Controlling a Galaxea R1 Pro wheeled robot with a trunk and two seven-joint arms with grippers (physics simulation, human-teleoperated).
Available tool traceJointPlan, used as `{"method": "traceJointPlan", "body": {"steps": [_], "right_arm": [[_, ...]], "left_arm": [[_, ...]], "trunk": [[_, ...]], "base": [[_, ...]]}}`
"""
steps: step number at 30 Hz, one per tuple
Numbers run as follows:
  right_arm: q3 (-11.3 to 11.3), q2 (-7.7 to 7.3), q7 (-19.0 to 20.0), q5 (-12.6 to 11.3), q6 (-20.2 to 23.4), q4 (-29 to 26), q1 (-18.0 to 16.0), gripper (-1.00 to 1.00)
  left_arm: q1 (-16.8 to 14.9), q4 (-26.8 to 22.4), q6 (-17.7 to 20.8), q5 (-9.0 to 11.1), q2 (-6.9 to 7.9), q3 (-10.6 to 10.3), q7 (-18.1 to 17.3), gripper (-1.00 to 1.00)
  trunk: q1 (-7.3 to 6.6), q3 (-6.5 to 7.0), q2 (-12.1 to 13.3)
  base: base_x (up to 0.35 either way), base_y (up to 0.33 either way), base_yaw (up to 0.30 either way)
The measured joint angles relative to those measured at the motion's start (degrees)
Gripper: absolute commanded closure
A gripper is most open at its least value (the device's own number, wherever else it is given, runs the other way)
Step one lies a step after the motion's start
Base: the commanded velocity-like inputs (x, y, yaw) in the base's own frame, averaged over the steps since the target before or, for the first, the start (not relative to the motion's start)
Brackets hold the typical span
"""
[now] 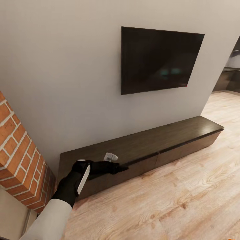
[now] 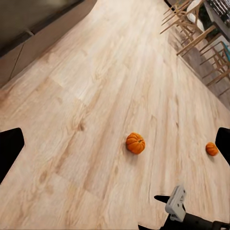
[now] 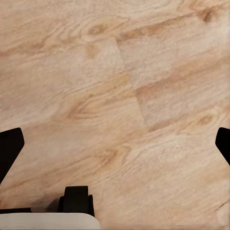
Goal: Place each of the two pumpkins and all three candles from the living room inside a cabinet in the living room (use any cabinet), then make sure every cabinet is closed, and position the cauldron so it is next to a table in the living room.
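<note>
The long, low dark-brown cabinet (image 1: 146, 141) runs along the wall under a television, and its fronts look shut. My left gripper (image 1: 120, 168) is held over the floor in front of the cabinet. In the left wrist view its dark fingers (image 2: 9, 149) stand wide apart with nothing between them, so it is open. Beyond them two orange pumpkins (image 2: 135, 143) (image 2: 212, 149) lie apart on the wooden floor. My right gripper (image 3: 115, 143) is open over bare floorboards. The candles and the cauldron are out of view.
A brick fireplace (image 1: 20, 156) stands close at the left of the cabinet. The black television (image 1: 156, 60) hangs on the grey wall. Wooden dining chairs (image 2: 199, 28) stand beyond the pumpkins. A black arm part with a grey bracket (image 2: 176, 205) shows in the left wrist view.
</note>
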Motion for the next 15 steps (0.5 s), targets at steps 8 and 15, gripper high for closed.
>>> {"method": "traceJointPlan", "body": {"steps": [8,15], "right_arm": [[0.2,-0.04,0.0,0.3,0.0,0.0,0.0,-1.0],[0.1,0.16,-0.1,0.4,0.0,0.0,0.0,-1.0]], "left_arm": [[0.0,-2.9,-0.4,0.1,0.47,0.3,-3.5,-1.0],[0.0,-4.0,-0.4,0.1,0.69,0.5,-8.3,-1.0]], "trunk": [[0.0,0.0,0.0],[0.0,0.04,0.0]], "base": [[0.0,0.0,0.009],[0.0,0.0,0.24]]}}
